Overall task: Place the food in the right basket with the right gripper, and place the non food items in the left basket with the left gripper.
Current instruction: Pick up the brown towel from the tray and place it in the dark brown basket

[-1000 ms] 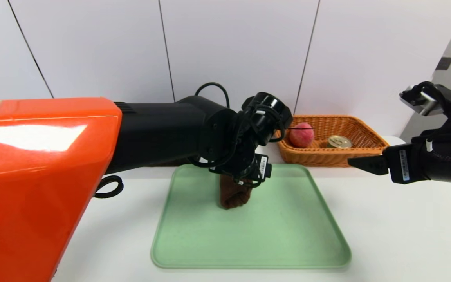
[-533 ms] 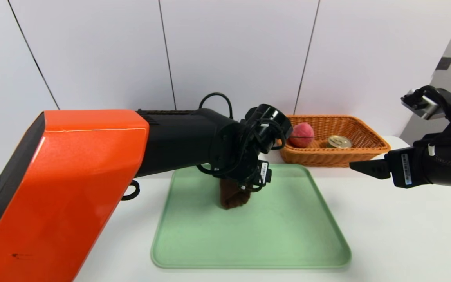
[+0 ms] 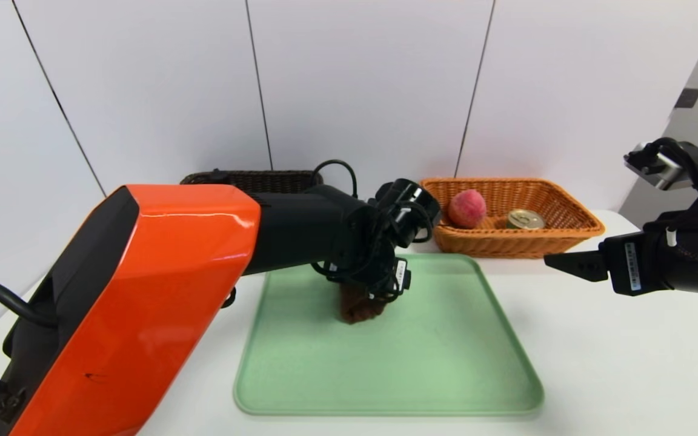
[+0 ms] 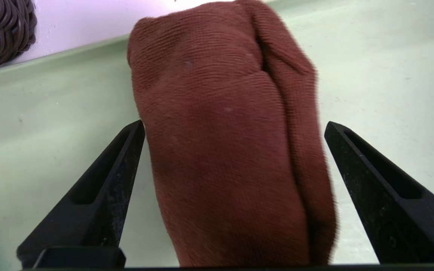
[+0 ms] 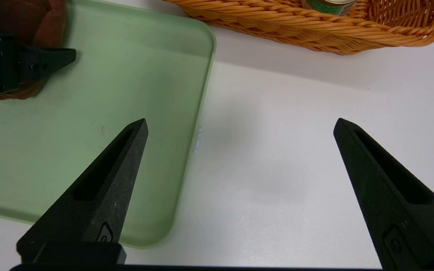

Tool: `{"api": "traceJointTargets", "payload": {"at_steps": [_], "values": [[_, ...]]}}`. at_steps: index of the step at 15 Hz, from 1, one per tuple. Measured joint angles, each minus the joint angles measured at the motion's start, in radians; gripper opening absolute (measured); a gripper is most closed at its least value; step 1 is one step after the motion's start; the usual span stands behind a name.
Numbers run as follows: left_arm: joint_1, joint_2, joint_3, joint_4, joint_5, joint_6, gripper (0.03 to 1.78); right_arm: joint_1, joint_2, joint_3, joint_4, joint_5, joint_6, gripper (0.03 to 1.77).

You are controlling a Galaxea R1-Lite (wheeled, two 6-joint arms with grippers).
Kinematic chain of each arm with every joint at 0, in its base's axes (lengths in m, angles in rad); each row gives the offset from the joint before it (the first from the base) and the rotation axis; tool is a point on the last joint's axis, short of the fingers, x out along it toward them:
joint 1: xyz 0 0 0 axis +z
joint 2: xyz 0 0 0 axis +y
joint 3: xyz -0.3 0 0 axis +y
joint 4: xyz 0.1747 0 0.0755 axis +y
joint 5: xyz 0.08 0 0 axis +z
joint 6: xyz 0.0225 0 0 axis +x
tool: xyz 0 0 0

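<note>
The left hand (image 4: 234, 130) angles down over the green tray (image 3: 446, 375), fingers spread wide on either side of the brown cloth (image 4: 228, 150) lying there, not squeezing it. The right hand (image 5: 239, 126) hovers over the counter (image 3: 628, 363), fingers apart and empty, near the orange basket (image 3: 573, 233) holding a peach (image 3: 466, 208) and a can (image 3: 525, 218).
</note>
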Motion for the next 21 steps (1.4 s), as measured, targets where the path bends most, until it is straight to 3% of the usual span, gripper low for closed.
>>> {"api": "traceJointTargets", "payload": {"at_steps": [1, 4, 9, 21], "values": [[0.001, 0.006, 0.000, 0.000, 0.000, -0.001, 1.66, -0.001, 0.000, 0.000, 0.000, 0.001, 0.000, 1.70], [0.004, 0.018, 0.000, -0.006, 0.001, -0.003, 1.16, -0.005, -0.001, 0.000, 0.000, 0.001, -0.001, 1.70], [0.003, 0.011, 0.001, 0.001, 0.000, 0.002, 0.60, -0.013, 0.003, -0.008, 0.000, 0.004, -0.003, 1.70], [0.025, -0.360, 0.001, 0.051, -0.001, 0.142, 0.57, -0.014, 0.004, -0.001, 0.000, 0.005, -0.003, 1.70]]}}
